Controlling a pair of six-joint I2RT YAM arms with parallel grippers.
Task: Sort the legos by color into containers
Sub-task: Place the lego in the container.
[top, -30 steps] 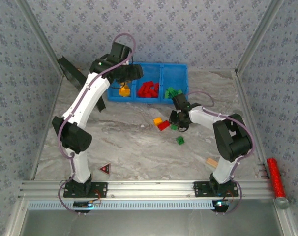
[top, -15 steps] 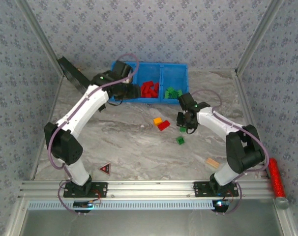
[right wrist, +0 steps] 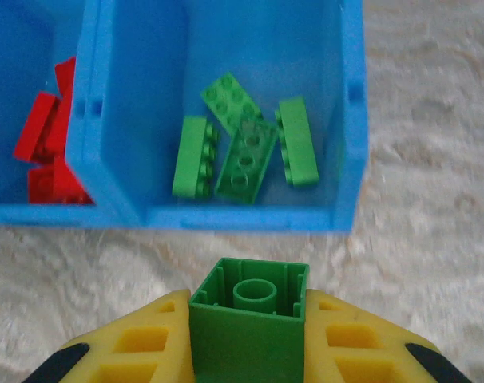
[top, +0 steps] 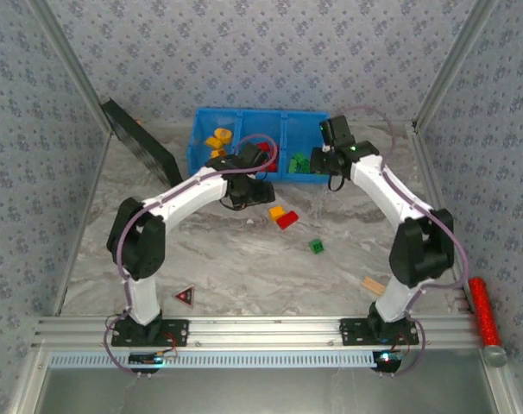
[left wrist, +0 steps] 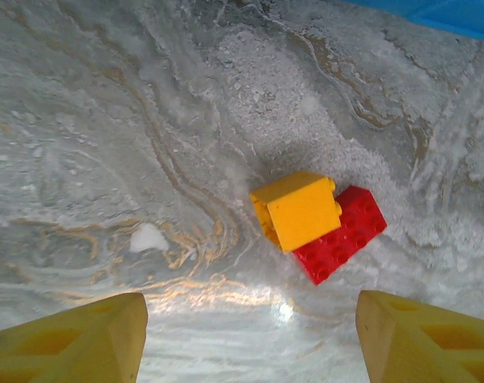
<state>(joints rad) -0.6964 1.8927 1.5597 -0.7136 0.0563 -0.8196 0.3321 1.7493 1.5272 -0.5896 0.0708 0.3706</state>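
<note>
The blue bin [top: 322, 121] stands at the back with orange-yellow legos [top: 217, 138] in its left compartment, red ones [top: 263, 157] in the middle and green ones [top: 299, 162] on the right. My right gripper [top: 327, 162] hovers just in front of the green compartment, shut on a green brick [right wrist: 250, 319] seen hollow side up; several green bricks [right wrist: 242, 152] lie in that compartment. My left gripper [top: 255, 193] hangs open above the table, its fingertips [left wrist: 74, 339] wide apart. Just beyond it an orange-yellow brick [left wrist: 298, 209] rests against a red brick [left wrist: 347, 235].
A lone green brick [top: 316, 247] lies mid-table. A tan wooden block [top: 372, 285] sits by the right arm's base and a red-and-black triangle marker [top: 184, 296] by the left arm's base. A black panel [top: 141, 142] leans at the back left.
My right gripper carried the green brick from the table up to the front of the bin's right compartment. My left arm swung from over the bin down toward the orange-yellow and red bricks.
</note>
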